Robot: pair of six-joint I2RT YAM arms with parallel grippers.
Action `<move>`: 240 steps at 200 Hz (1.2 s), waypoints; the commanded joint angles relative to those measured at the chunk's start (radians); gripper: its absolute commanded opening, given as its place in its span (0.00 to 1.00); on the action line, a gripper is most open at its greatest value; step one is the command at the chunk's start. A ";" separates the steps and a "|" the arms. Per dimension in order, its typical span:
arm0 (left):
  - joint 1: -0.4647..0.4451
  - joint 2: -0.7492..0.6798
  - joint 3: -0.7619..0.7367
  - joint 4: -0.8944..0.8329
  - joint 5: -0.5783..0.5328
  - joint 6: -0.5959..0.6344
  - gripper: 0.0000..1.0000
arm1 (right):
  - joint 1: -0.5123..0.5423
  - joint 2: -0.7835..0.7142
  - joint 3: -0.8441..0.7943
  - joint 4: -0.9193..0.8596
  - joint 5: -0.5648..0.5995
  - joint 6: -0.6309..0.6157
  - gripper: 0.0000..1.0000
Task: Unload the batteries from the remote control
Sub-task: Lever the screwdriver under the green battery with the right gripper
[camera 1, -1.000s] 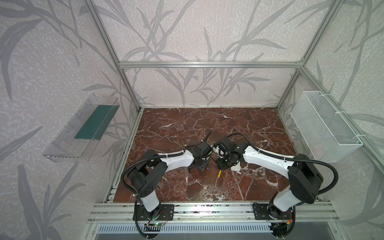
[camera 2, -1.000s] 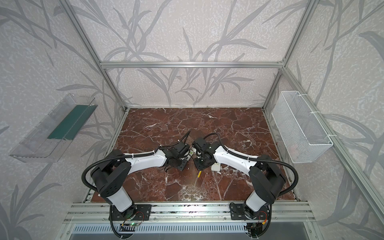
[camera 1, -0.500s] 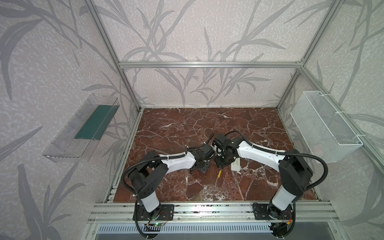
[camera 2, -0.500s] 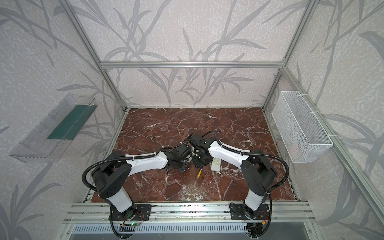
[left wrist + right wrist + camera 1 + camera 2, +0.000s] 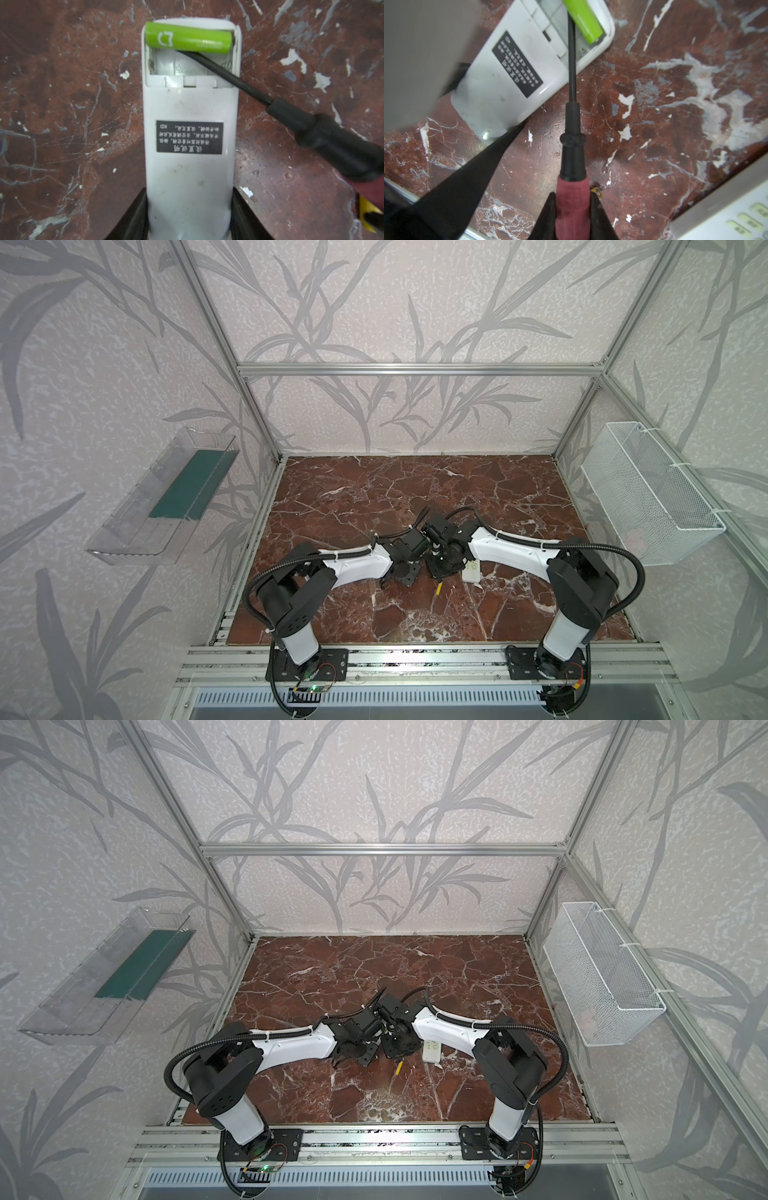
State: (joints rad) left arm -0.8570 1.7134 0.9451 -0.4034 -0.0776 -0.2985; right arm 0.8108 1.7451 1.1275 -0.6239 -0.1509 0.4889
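In the remote control (image 5: 190, 170) bay: battery (image 5: 188, 38) crosswise.
The right gripper's (image 5: 573, 209) clamped screwdriver (image 5: 572, 128) noses under it; left gripper (image 5: 189, 209) clasps the casing.

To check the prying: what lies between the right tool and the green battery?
The screwdriver: the right tool grips its red handle, and its black shaft reaches the green battery in the remote. The right wrist view shows this.

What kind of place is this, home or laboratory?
Most likely a laboratory robot cell: an aluminium frame with wallpapered panels encloses a marble-patterned tabletop, and two robot arms are bolted to a front rail.
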 commanded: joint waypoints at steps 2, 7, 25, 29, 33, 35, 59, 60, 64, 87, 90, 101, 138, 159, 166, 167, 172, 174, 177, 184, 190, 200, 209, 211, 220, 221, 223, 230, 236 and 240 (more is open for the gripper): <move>-0.020 0.053 -0.048 -0.083 0.030 -0.004 0.26 | 0.004 -0.025 -0.052 0.052 0.014 0.014 0.00; -0.022 0.054 -0.048 -0.086 0.023 -0.009 0.26 | 0.005 -0.032 -0.061 0.062 0.014 0.017 0.00; -0.019 0.057 -0.045 -0.097 0.007 -0.014 0.26 | 0.005 -0.076 -0.097 0.102 0.022 0.023 0.00; -0.019 0.058 -0.044 -0.101 0.005 -0.016 0.25 | 0.005 -0.083 -0.106 0.113 0.025 0.025 0.00; -0.019 0.059 -0.042 -0.103 0.004 -0.016 0.25 | 0.003 -0.090 -0.113 0.122 0.026 0.026 0.00; -0.020 0.058 -0.041 -0.105 0.004 -0.016 0.25 | 0.003 -0.093 -0.117 0.124 0.028 0.026 0.00; -0.020 0.060 -0.027 -0.132 0.004 -0.015 0.25 | 0.002 -0.117 -0.140 0.140 0.033 0.028 0.00; -0.021 0.059 -0.028 -0.134 0.003 -0.015 0.25 | 0.002 -0.117 -0.141 0.142 0.033 0.028 0.00; -0.021 0.059 -0.024 -0.139 0.003 -0.013 0.25 | 0.001 -0.120 -0.144 0.140 0.033 0.028 0.00; -0.025 0.053 -0.017 -0.163 -0.002 -0.006 0.25 | 0.002 -0.134 -0.167 0.149 0.034 0.028 0.00; -0.025 0.052 -0.017 -0.168 -0.002 -0.005 0.25 | 0.001 -0.136 -0.170 0.150 0.034 0.027 0.00; -0.028 0.049 -0.017 -0.176 -0.003 -0.004 0.25 | 0.002 -0.148 -0.184 0.156 0.034 0.028 0.00; -0.031 0.056 -0.001 -0.207 -0.011 -0.005 0.25 | -0.002 -0.195 -0.229 0.183 0.034 0.030 0.00; -0.034 0.063 0.004 -0.219 -0.017 -0.008 0.24 | -0.006 -0.218 -0.251 0.202 0.030 0.033 0.00; -0.034 0.062 0.005 -0.221 -0.019 -0.009 0.25 | -0.008 -0.220 -0.256 0.206 0.027 0.032 0.00; -0.034 0.062 0.005 -0.221 -0.019 -0.010 0.24 | -0.009 -0.220 -0.257 0.206 0.027 0.031 0.00; -0.034 0.063 0.006 -0.223 -0.021 -0.010 0.25 | -0.009 -0.223 -0.261 0.210 0.025 0.031 0.00; -0.034 0.062 0.006 -0.223 -0.022 -0.010 0.25 | -0.010 -0.223 -0.262 0.211 0.024 0.031 0.00; -0.034 0.062 0.006 -0.224 -0.021 -0.010 0.24 | -0.010 -0.223 -0.264 0.212 0.023 0.031 0.00; -0.034 0.060 0.006 -0.224 -0.023 -0.010 0.24 | -0.011 -0.225 -0.270 0.218 0.019 0.032 0.00; -0.036 0.059 0.004 -0.226 -0.024 -0.011 0.24 | -0.012 -0.226 -0.273 0.220 0.017 0.033 0.00; -0.036 0.060 0.004 -0.226 -0.024 -0.011 0.24 | -0.012 -0.231 -0.278 0.225 0.014 0.033 0.00; -0.036 0.058 0.003 -0.227 -0.023 -0.011 0.24 | -0.012 -0.237 -0.284 0.231 0.013 0.033 0.00; -0.037 0.060 0.004 -0.227 -0.022 -0.012 0.24 | -0.012 -0.239 -0.284 0.230 0.014 0.034 0.00; -0.036 0.060 0.004 -0.229 -0.019 -0.011 0.24 | -0.012 -0.245 -0.288 0.234 0.017 0.035 0.00; -0.036 0.060 0.004 -0.229 -0.019 -0.011 0.24 | -0.012 -0.247 -0.290 0.235 0.016 0.036 0.00; -0.036 0.060 0.004 -0.229 -0.018 -0.011 0.24 | -0.012 -0.248 -0.292 0.238 0.017 0.036 0.00; -0.036 0.060 0.006 -0.230 -0.018 -0.011 0.24 | -0.013 -0.253 -0.294 0.244 0.013 0.036 0.00; -0.036 0.062 0.007 -0.232 -0.017 -0.011 0.24 | -0.016 -0.255 -0.295 0.245 0.009 0.036 0.00; -0.036 0.063 0.007 -0.232 -0.015 -0.011 0.24 | -0.018 -0.256 -0.294 0.245 0.007 0.036 0.00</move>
State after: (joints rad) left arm -0.8829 1.7294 0.9802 -0.4839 -0.1005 -0.3115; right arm 0.8051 1.5238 0.8463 -0.3904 -0.1440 0.5087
